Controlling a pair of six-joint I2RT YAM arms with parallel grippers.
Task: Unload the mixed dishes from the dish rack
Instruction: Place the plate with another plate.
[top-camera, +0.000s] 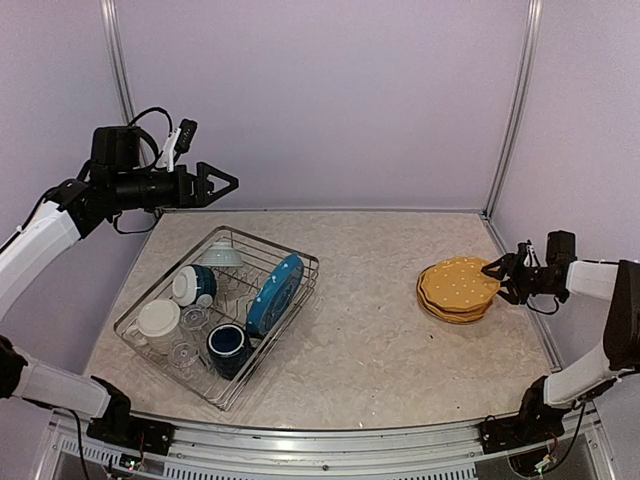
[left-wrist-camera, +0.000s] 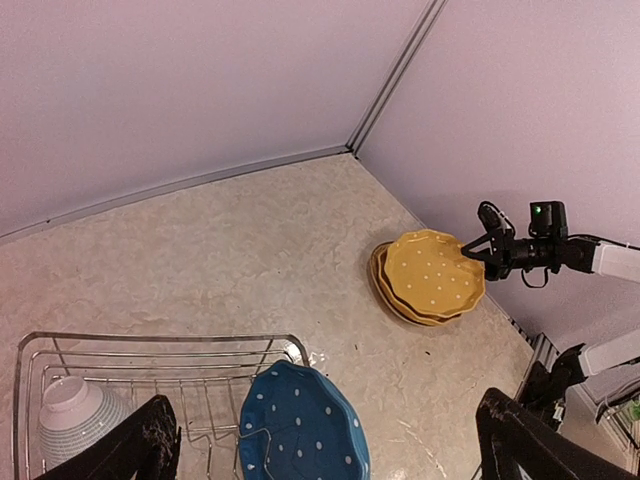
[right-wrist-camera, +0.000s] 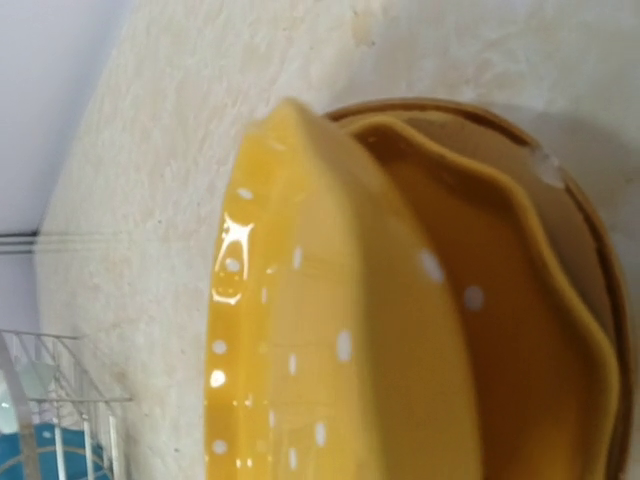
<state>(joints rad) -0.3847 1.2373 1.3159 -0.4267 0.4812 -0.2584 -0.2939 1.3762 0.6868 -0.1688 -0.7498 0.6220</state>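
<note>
Near right table (top-camera: 370, 340) edge, yellow plates (top-camera: 459, 288)

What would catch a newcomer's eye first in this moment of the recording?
The stack of yellow dotted plates on the table's right side stands out, with the right gripper at its outer edge. On the left, the wire dish rack holds a blue dotted plate on edge beside a navy mug, and the left gripper hangs open above it.

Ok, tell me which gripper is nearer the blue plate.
Left. The left gripper hangs over the far end of the rack, near the blue plate; the right gripper is across the table at the yellow plates.
</note>
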